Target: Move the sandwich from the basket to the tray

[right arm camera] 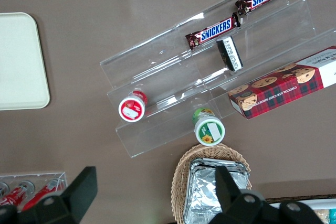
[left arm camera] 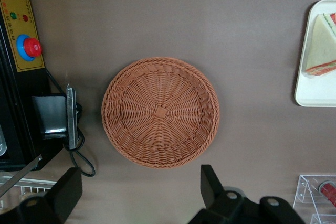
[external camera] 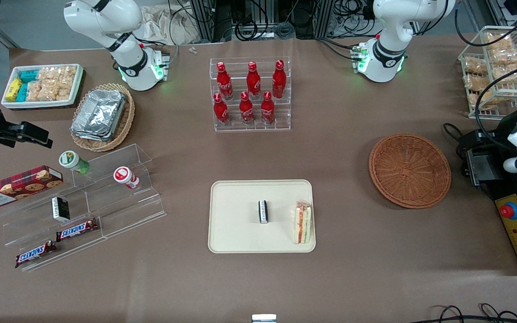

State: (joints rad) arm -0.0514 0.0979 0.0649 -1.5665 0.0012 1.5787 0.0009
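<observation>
The sandwich [external camera: 302, 223] [left arm camera: 321, 45], a wrapped wedge with red and green filling, lies on the cream tray [external camera: 240, 235] [left arm camera: 314, 94], at the tray's edge nearest the basket. The reddish-brown wicker basket [external camera: 409, 170] [left arm camera: 160, 112] sits on the table toward the working arm's end and holds nothing. My gripper [left arm camera: 139, 190] hangs high above the table just off the basket's rim. It is open with only bare tabletop between its black fingers [left arm camera: 210, 182].
A small black-and-white packet [external camera: 263, 211] stands mid-tray. A control box with a red button [external camera: 514, 224] [left arm camera: 23, 30] lies beside the basket. Farther from the camera stand a rack of red bottles [external camera: 251, 94] and a wire snack rack [external camera: 496, 67]. Acrylic steps [external camera: 88, 202] sit toward the parked arm's end.
</observation>
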